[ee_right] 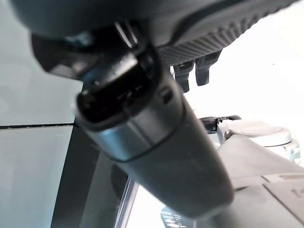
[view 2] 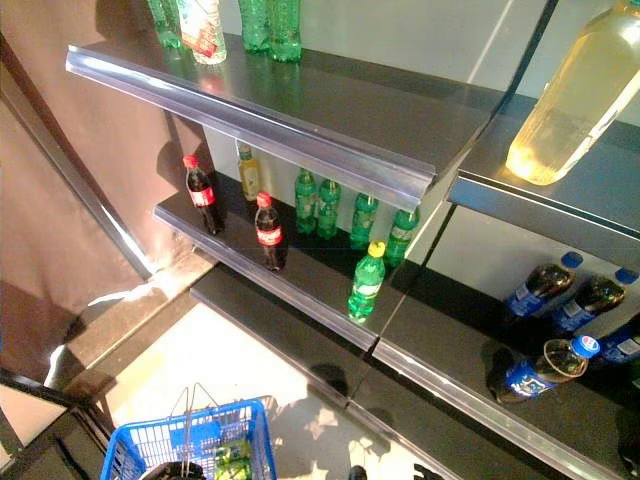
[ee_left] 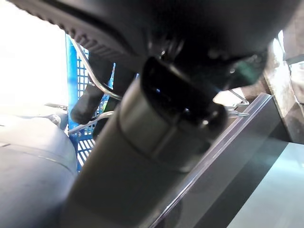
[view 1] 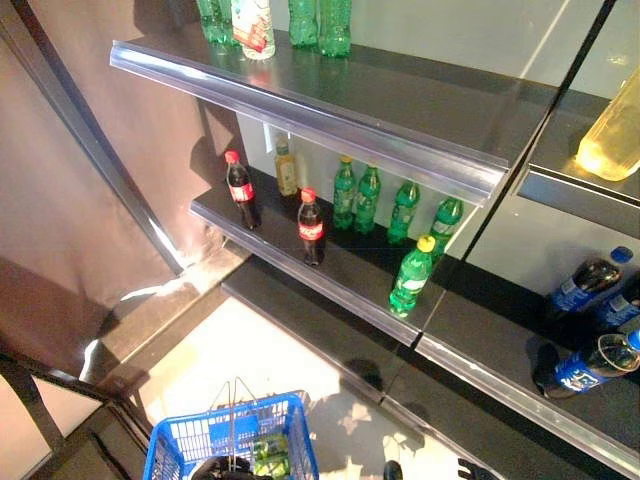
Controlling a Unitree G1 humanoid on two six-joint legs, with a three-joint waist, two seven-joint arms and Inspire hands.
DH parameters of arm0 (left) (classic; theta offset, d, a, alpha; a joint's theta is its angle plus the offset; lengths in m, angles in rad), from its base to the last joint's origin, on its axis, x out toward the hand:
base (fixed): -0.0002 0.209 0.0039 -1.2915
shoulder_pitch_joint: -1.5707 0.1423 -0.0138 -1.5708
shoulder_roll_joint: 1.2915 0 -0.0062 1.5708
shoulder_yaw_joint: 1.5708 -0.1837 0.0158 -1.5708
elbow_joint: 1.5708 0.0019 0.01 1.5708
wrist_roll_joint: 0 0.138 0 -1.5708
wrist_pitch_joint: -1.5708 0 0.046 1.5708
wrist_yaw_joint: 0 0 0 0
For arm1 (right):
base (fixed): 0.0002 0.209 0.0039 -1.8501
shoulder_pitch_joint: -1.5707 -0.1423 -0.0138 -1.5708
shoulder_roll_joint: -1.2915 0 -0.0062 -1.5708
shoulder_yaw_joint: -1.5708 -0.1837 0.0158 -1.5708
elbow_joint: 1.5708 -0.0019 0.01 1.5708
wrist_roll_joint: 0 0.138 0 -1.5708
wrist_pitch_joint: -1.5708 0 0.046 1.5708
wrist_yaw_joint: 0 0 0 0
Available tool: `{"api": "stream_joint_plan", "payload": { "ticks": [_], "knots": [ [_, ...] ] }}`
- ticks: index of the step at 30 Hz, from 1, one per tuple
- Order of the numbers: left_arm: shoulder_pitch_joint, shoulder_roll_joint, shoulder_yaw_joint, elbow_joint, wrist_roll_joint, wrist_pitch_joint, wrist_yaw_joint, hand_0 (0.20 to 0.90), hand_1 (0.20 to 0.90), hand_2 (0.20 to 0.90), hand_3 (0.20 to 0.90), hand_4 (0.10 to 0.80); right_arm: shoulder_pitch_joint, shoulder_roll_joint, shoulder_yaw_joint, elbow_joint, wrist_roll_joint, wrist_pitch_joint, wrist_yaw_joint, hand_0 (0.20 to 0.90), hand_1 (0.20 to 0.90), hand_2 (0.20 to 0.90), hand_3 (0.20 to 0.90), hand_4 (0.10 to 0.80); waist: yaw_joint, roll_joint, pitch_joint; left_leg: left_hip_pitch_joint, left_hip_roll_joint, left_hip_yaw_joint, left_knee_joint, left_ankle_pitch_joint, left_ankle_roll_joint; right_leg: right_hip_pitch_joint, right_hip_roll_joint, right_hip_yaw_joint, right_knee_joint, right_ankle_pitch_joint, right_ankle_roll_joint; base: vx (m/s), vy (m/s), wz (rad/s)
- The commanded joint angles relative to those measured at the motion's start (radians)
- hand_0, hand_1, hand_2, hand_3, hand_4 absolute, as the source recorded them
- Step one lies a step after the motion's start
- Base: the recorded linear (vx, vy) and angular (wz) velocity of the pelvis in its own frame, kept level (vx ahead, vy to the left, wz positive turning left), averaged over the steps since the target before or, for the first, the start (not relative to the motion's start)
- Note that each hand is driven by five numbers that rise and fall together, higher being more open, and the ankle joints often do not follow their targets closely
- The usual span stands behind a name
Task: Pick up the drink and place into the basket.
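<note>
A green drink bottle (view 1: 270,455) lay inside the blue basket (view 1: 180,440), whose wire handles the left robot hand (ee_left: 90,102) gripped with curled fingers; the right robot hand was open and empty.

Green bottle (view 1: 411,277) alone at shelf edge (view 1: 330,285)

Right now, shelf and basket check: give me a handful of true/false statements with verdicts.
1. The blue basket hangs from the left hand. True.
2. The basket is empty. False: a green bottle lies inside it.
3. Two red-capped cola bottles stand on the middle shelf. True.
4. The yellow-capped green bottle stands at the back of the shelf. False: it stands near the front edge.
5. The right hand holds a drink. False: nothing shows in it.
</note>
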Motion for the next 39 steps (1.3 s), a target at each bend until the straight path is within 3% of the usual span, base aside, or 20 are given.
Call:
{"api": "stream_joint_plan", "payload": {
  "ticks": [1, 7, 10, 12, 14, 19, 27, 39],
  "knots": [
    [-0.108, 0.073, 0.024, -0.065, -0.074, -0.091, 0.013, 0.300, 0.300, 0.300, 0.200, 0.100, -0.090, -0.050, 0.016, 0.028, -0.006, -0.004, -0.002, 0.900, 0.900, 0.900, 0.900, 0.800, 0.000, -0.026, 0.082, -0.061, 0.019, 0.096, 0.008, 0.004, -0.005, -0.065, -0.037, 0.002, 0.019, 0.014, 0.050, -0.304, 0.023, -0.03],
    [-0.214, 0.063, -0.015, -0.140, -0.160, -0.099, 0.052, 0.300, 0.300, 0.300, 0.200, 0.100, -0.199, -0.061, 0.069, -0.002, 0.035, -0.010, -0.024, 0.900, 0.900, 0.900, 0.900, 0.800, 0.005, -0.013, 0.174, -0.177, 0.022, 0.090, 0.004, 0.040, -0.006, -0.179, -0.037, 0.006, 0.016, 0.043, 0.045, -0.264, 0.016, 0.01],
    [-0.264, 0.068, -0.041, -0.174, -0.194, -0.109, 0.058, 0.300, 0.300, 0.300, 0.200, 0.100, -0.243, -0.074, 0.085, -0.030, 0.067, -0.020, -0.033, 0.900, 0.900, 0.900, 0.900, 0.800, 0.003, -0.016, 0.227, -0.249, 0.025, 0.090, 0.080, 0.044, -0.007, -0.251, -0.058, 0.001, 0.088, 0.037, 0.038, -0.216, -0.002, 0.03],
    [-0.325, 0.079, -0.086, -0.205, -0.259, -0.124, 0.077, 0.300, 0.300, 0.300, 0.200, 0.100, -0.297, -0.095, 0.102, -0.058, 0.115, -0.052, -0.065, 0.900, 0.900, 0.900, 0.900, 0.800, -0.002, -0.026, 0.296, -0.422, 0.030, 0.034, 0.311, 0.005, -0.011, -0.389, -0.084, 0.011, 0.251, 0.009, 0.022, -0.413, -0.042, 0.21],
    [-0.347, 0.094, -0.110, -0.246, -0.293, -0.122, 0.095, 0.300, 0.300, 0.300, 0.200, 0.100, -0.326, -0.114, 0.103, -0.087, 0.157, -0.101, -0.079, 0.900, 0.900, 0.900, 0.900, 0.800, 0.001, -0.028, 0.326, -0.526, 0.031, -0.006, 0.423, -0.028, -0.012, -0.475, -0.097, 0.018, 0.341, -0.021, 0.017, -0.355, -0.031, 0.18],
    [-0.367, 0.099, -0.134, -0.267, -0.311, -0.127, 0.109, 0.300, 0.300, 0.300, 0.200, 0.100, -0.390, -0.145, 0.100, -0.230, 0.225, -0.183, -0.082, 0.900, 0.900, 0.900, 0.900, 0.800, 0.013, -0.028, 0.347, -0.633, 0.009, -0.047, 0.548, -0.086, 0.003, -0.593, -0.099, 0.051, 0.474, -0.062, 0.019, -0.198, -0.008, 0.06],
    [-0.317, 0.120, -0.114, -0.282, -0.281, -0.083, 0.134, 0.300, 0.300, 0.300, 0.200, 0.100, -0.387, -0.175, 0.138, -0.706, 0.160, -0.221, -0.127, 0.900, 0.900, 0.900, 0.900, 0.800, 0.008, -0.048, 0.346, -0.636, 0.000, -0.068, 0.594, -0.114, 0.008, -0.597, -0.084, 0.059, 0.514, -0.077, 0.022, -0.050, -0.033, 0.03],
    [-0.272, 0.123, -0.092, -0.298, -0.275, -0.103, 0.117, 0.300, 0.300, 0.300, 0.200, 0.100, -0.358, -0.262, 0.141, -1.149, -0.017, -0.244, -0.112, 0.900, 0.900, 0.900, 0.900, 0.800, -0.005, -0.052, 0.360, -0.586, -0.011, -0.068, 0.578, -0.111, 0.016, -0.538, -0.092, 0.047, 0.485, -0.078, 0.028, 0.011, -0.004, 0.03]
  ]
}}
